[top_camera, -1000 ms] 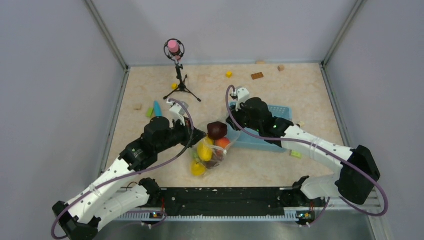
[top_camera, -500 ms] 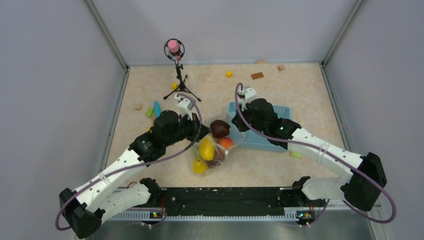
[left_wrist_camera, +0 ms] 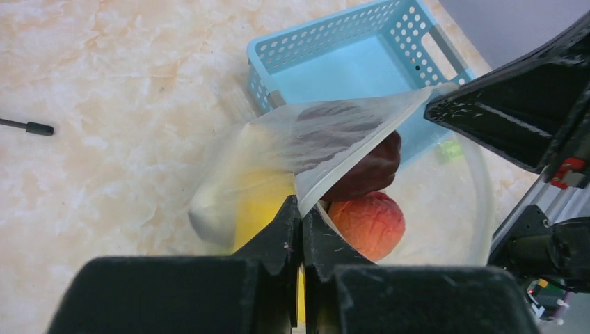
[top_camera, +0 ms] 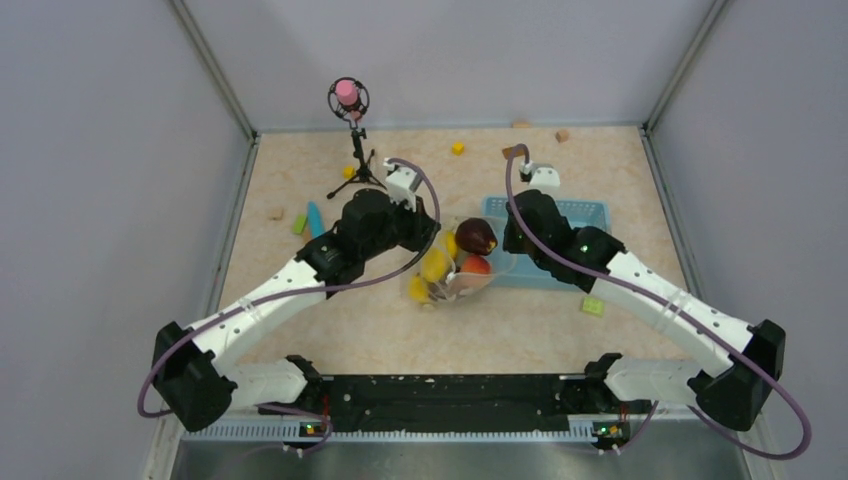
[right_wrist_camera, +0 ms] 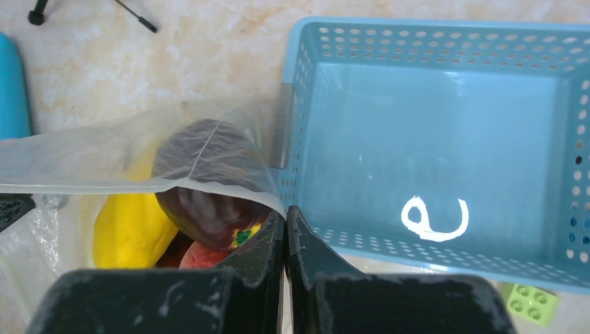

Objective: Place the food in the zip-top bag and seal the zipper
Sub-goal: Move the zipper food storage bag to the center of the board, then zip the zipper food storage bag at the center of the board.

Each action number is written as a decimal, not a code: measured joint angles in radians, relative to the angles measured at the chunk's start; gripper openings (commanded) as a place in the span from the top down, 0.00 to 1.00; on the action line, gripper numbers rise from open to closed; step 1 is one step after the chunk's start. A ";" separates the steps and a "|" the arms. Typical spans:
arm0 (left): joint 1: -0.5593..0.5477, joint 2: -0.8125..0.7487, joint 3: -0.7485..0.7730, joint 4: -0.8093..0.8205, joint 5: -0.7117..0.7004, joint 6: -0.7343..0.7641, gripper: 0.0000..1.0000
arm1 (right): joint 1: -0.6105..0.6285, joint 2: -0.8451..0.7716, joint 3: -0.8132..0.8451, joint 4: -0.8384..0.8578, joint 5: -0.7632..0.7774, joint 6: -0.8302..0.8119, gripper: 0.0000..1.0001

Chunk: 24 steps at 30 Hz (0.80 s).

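Observation:
The clear zip-top bag (top_camera: 455,272) hangs between my two grippers above the table, with food inside. A dark red apple (top_camera: 476,236) sits at the top, an orange-peach piece (top_camera: 474,265) under it, and yellow pieces (top_camera: 433,266) to the left. My left gripper (left_wrist_camera: 301,207) is shut on the bag's mouth edge (left_wrist_camera: 348,149). My right gripper (right_wrist_camera: 286,214) is shut on the other end of the mouth edge (right_wrist_camera: 139,182). The apple (right_wrist_camera: 209,184) and a yellow piece (right_wrist_camera: 129,226) show through the plastic. I cannot tell whether the zipper is pressed closed.
The light-blue basket (top_camera: 590,212) stands just right of the bag, empty (right_wrist_camera: 431,139). A microphone tripod (top_camera: 357,160) stands at the back left. Small blocks lie at the back edge (top_camera: 514,151), left side (top_camera: 301,223) and right (top_camera: 592,306).
Both grippers have carried the bag to the right, toward the basket. The bag hangs above the table and the mouth edge is stretched between them.

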 measured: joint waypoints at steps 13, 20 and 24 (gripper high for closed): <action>0.004 -0.106 -0.154 0.081 0.263 0.122 0.16 | 0.000 0.085 0.083 -0.141 0.092 0.071 1.00; 0.001 -0.405 -0.447 0.223 0.351 0.134 0.04 | -0.002 0.143 0.129 -0.221 0.107 0.084 1.00; -0.008 -0.509 -0.565 0.302 0.407 0.150 0.04 | -0.016 0.166 0.162 -0.269 0.099 0.092 1.00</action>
